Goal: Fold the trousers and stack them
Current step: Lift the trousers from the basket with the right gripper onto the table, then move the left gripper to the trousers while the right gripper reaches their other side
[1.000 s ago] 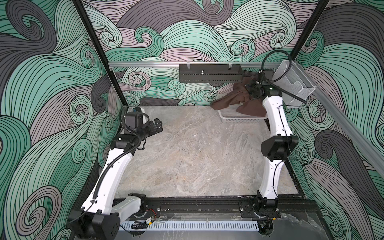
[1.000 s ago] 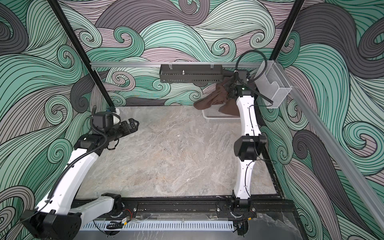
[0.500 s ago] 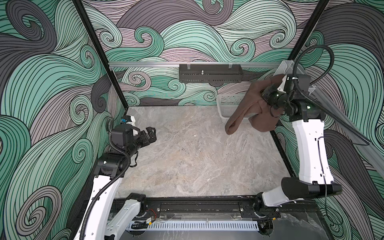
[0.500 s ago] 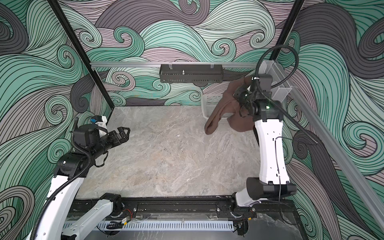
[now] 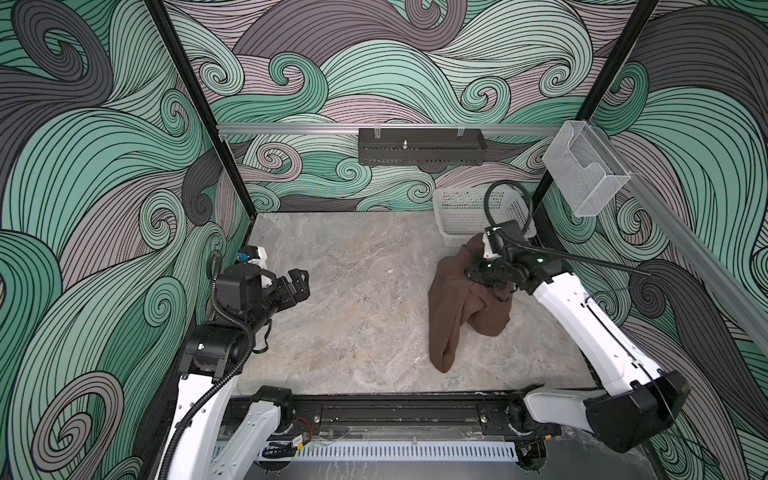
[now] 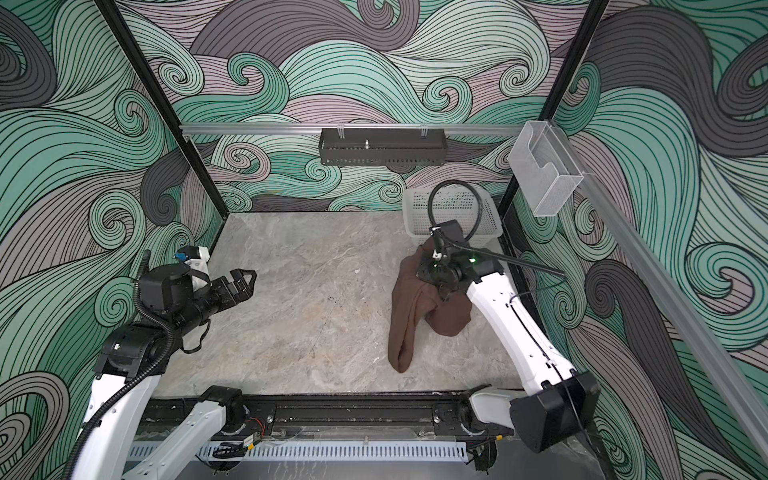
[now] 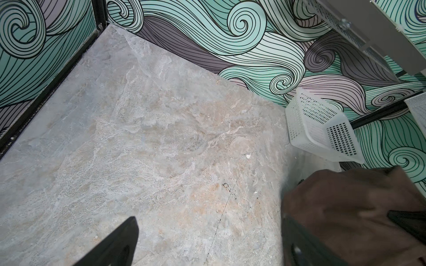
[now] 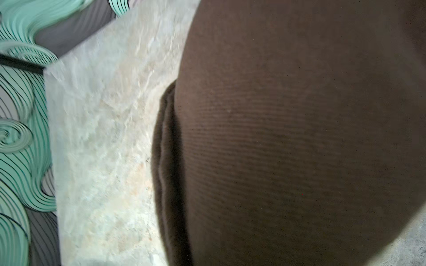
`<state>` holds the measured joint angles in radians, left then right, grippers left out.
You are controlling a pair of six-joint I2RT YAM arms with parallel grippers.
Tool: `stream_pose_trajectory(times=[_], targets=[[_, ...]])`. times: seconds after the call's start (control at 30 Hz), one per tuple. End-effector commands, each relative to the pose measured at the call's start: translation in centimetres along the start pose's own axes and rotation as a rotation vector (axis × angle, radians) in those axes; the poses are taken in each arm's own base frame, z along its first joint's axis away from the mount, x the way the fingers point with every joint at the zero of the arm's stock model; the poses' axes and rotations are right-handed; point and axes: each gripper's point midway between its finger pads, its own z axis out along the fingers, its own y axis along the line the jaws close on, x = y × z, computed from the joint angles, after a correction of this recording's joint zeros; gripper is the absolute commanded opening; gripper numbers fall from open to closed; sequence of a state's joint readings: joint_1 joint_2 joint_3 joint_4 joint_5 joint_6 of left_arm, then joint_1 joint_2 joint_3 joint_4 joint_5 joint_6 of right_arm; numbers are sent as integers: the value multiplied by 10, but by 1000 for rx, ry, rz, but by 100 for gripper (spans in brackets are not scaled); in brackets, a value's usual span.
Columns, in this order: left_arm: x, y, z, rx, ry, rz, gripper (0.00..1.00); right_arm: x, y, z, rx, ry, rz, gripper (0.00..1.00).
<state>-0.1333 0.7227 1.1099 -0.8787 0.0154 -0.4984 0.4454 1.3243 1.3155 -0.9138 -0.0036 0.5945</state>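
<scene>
Trousers (image 5: 451,307) of dark brown cloth are found on the right side of the table (image 5: 353,299), just on the near side of the white basket (image 5: 457,216) that stands in the far right corner. They are bunched. A high point is gathered at the right gripper (image 5: 473,272), one long fold is draped from it toward the near edge, and a rounded heap lies beside that fold. The jaws of that gripper are buried in cloth, yet the fabric is seen lifted to them in both top views, so a closed pinch on the trousers is judged. The left gripper (image 5: 297,284) is held above the bare left part of the table, with its jaws spread to the full and nothing between them.

The step in hand is judged to be the laying-out of the garment before any fold. It would be done well if the cloth were carried toward the middle and lowered gently, so that the legs are not heaped on themselves. A second edge should then be taken by the free gripper so that the fabric can be drawn flat. Which part is pinched cannot be told.

No brand, label or writing can be read on anything in view.
</scene>
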Motion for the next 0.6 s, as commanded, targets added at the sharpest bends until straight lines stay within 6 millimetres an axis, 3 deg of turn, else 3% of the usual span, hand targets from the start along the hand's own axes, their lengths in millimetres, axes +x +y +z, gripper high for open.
stream_pose_trajectory(times=[0.0,0.1,0.17,0.23,0.33,0.43,0.57], targets=[[8,3,-5,-10,29,-2,98,-9,44,6,-41,-80,-143,35],[9,4,-6,-11,29,-5,99,16,85,18,-61,-10,-287,64],[10,4,-6,-14,35,-7,99,24,100,17,-47,5,-355,77],[12,5,-6,-18,44,-6,99,21,102,9,-30,-19,-374,86],[17,7,-5,-26,63,4,99,9,87,-10,8,-102,-361,96],[24,4,1,0,102,20,98,0,57,-26,44,-152,-300,98],[43,-19,21,126,216,14,99,-1,-13,-32,135,-188,-127,98]])
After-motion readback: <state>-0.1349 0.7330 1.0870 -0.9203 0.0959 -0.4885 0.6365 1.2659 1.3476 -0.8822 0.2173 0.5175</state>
